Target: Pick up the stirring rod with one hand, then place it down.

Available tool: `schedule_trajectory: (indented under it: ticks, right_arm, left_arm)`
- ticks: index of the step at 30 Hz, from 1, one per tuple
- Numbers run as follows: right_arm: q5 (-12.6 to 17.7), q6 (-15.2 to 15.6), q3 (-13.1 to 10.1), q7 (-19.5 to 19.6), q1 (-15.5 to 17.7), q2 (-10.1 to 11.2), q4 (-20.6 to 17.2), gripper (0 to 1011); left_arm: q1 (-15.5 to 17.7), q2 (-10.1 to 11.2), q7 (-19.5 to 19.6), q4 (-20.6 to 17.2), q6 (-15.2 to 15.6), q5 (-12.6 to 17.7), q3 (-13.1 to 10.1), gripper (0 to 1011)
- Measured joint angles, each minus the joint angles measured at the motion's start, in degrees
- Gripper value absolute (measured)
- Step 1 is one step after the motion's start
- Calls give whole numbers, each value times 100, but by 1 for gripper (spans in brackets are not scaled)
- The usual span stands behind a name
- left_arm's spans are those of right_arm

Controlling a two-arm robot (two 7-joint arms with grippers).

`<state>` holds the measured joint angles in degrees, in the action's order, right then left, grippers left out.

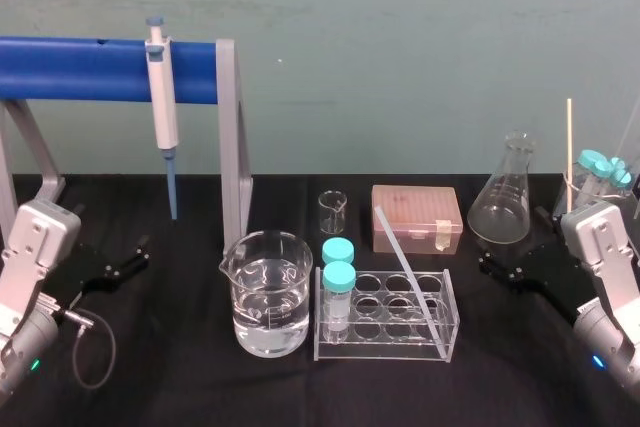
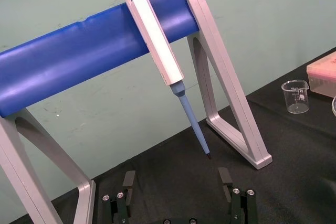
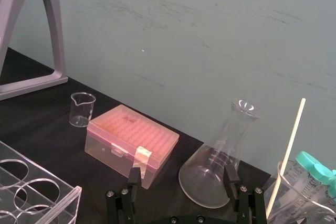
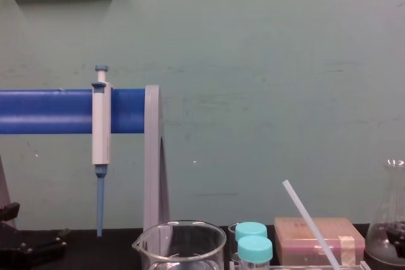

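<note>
Not started. The stirring rod (image 1: 408,269) leans untouched in the clear tube rack (image 1: 385,349), lower end in a right-hand well, top tilted back-left. Left gripper (image 2: 177,179) sits parked far left, fingers apart and empty. Right gripper (image 3: 182,176) is also spread and empty, near the flask (image 3: 218,166). Grasp, lift and set-down all remain.

"How do the arms look from your seat?"

"On my head feed I see boxy silver-grey wrist housings (image 1: 38,247). The left end effector (image 1: 115,269) and right end effector (image 1: 512,269) are black and angular."

"Any wiring?"

"I see a thin grey cable (image 1: 112,345) looping from a metal plug on the left wrist. My wrist feeds show silver screw heads (image 2: 234,191) on the black finger mounts."
</note>
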<state>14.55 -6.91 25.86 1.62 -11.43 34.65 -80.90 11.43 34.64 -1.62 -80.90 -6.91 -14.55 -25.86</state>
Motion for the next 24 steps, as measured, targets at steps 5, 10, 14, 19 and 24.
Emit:
schedule_trajectory:
  ticks: [5,10,14,19,24]
  right_arm:
    - [0,0,0,0,0,0,0,1000]
    - [0,0,0,0,0,0,0,1000]
    - [0,0,0,0,0,0,0,1000]
    - [0,0,0,0,0,0,0,1000]
    - [0,0,0,0,0,0,0,1000]
  left_arm:
    - [0,0,0,0,0,0,0,1000]
    - [0,0,0,0,0,0,0,1000]
    - [0,0,0,0,0,0,0,1000]
    - [0,0,0,0,0,0,0,1000]
    - [0,0,0,0,0,0,0,1000]
